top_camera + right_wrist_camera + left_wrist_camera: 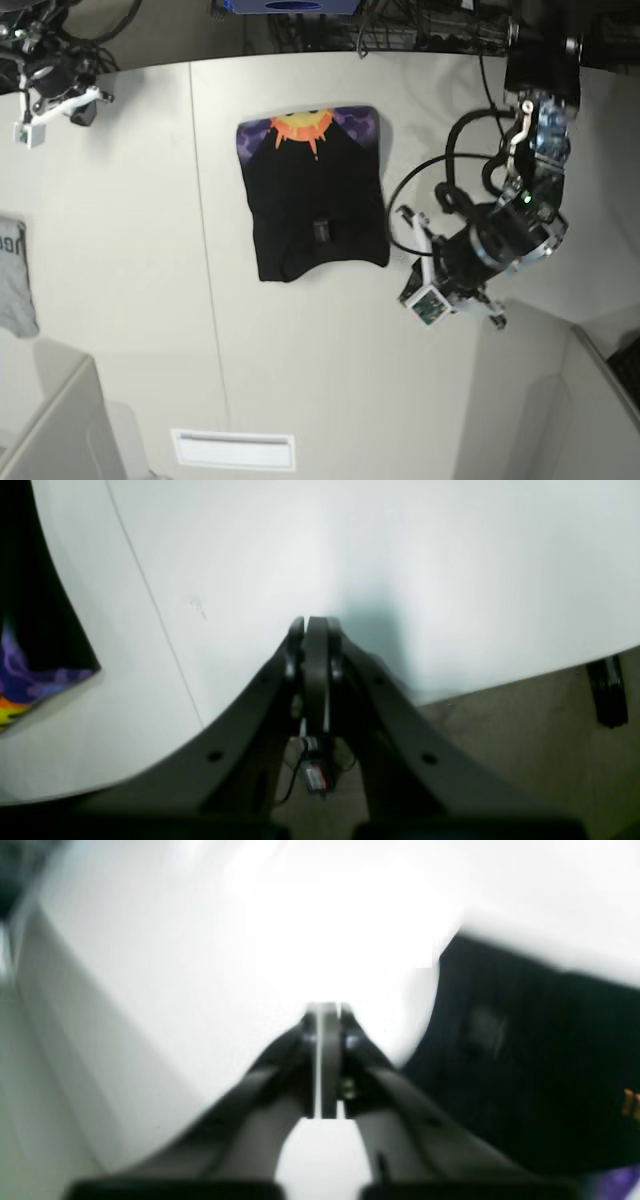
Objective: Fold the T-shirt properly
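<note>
Black T-shirt (312, 205) lying flat on the white tabletop (300, 380), folded into a compact rectangle, sitting up around 12 o'clock of centre in the base view. Orange sun on purple peeking out along its far edge, plus a small tag patch showing on the plain black part. Nothing touching it.

Left gripper (327, 1012) moving fast over bare tabletop, jaws pinched together with nothing between them. From the left wrist view, pretty blurry, but shirt fabric clearly off at 3 o'clock of the jaws, apart from them. In the base view, left arm (490, 245) hanging at 3 o'clock of the shirt, just beside its edge, cables looping above it.

Right gripper (315, 625) also closed up tight, empty, hovering over plain tabletop near the rounded edge, with floor visible past it toward 4 o'clock. Corner of the shirt with the purple and orange print way over at 9 o'clock in the right wrist view, well apart from the jaws. Right arm (55, 85) tucked up at roughly 10 o'clock in the base view, far from the shirt.

Small grey cloth (15, 275) with dark lettering at the 9 o'clock edge, well apart from everything. White rectangular label (233, 450) down at 6 o'clock.
</note>
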Controlling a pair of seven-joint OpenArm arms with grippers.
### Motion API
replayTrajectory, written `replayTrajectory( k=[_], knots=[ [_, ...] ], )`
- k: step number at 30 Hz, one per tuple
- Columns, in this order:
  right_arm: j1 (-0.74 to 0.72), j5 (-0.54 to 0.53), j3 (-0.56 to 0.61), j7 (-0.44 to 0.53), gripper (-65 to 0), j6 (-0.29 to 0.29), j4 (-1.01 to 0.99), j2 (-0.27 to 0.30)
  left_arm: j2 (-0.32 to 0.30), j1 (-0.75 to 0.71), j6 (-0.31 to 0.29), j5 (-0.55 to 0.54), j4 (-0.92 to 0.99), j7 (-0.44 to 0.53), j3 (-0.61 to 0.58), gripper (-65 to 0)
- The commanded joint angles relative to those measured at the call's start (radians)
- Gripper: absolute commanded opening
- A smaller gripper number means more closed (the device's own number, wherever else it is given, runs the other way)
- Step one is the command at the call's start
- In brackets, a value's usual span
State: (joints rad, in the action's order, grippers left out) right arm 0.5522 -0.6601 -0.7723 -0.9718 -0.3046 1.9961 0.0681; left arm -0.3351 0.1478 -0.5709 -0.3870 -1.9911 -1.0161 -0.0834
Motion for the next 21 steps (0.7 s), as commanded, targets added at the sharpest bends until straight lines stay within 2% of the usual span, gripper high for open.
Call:
replayTrajectory(
  k=[1, 5, 8, 10, 12, 16, 18, 21],
  knots=[
    [0.042, -0.007, -0.011, 0.041, -65.0, -0.005, 0.015, 0.016, -0.009, -0.044, -0.002, -0.022, -0.02, 0.026, 0.057, -65.0],
    [0.208, -0.007, -0.092, 0.175, -65.0, -0.015, 0.013, 0.046, -0.06, -0.302, -0.004, -0.05, -0.024, 0.056, 0.245, -65.0],
    [0.3, -0.01, -0.157, 0.218, -65.0, -0.083, 0.015, 0.058, -0.1, -0.494, -0.004, -0.125, -0.026, 0.144, 0.356, -65.0],
    [0.335, -0.008, -0.194, 0.193, -65.0, -0.127, 0.013, 0.055, -0.109, -0.656, -0.004, -0.166, -0.027, 0.205, 0.439, -65.0],
    [0.368, -0.007, -0.217, 0.118, -65.0, -0.15, 0.01, 0.055, -0.1, -0.821, -0.004, -0.166, -0.027, 0.271, 0.523, -65.0],
    [0.404, -0.003, -0.18, -0.04, -65.0, -0.155, 0.005, 0.062, -0.068, -1.111, -0.002, -0.165, -0.02, 0.403, 0.626, -65.0],
    [0.415, 0.033, -0.102, -0.08, -65.0, -0.155, -0.01, 0.066, -0.028, -1.235, -0.002, -0.112, -0.018, 0.475, 0.64, -65.0],
    [0.406, 0.19, 0.073, -0.034, -65.0, -0.155, -0.041, 0.068, 0.061, -1.333, -0.002, 0.105, 0.009, 0.546, 0.587, -65.0]
  ],
)
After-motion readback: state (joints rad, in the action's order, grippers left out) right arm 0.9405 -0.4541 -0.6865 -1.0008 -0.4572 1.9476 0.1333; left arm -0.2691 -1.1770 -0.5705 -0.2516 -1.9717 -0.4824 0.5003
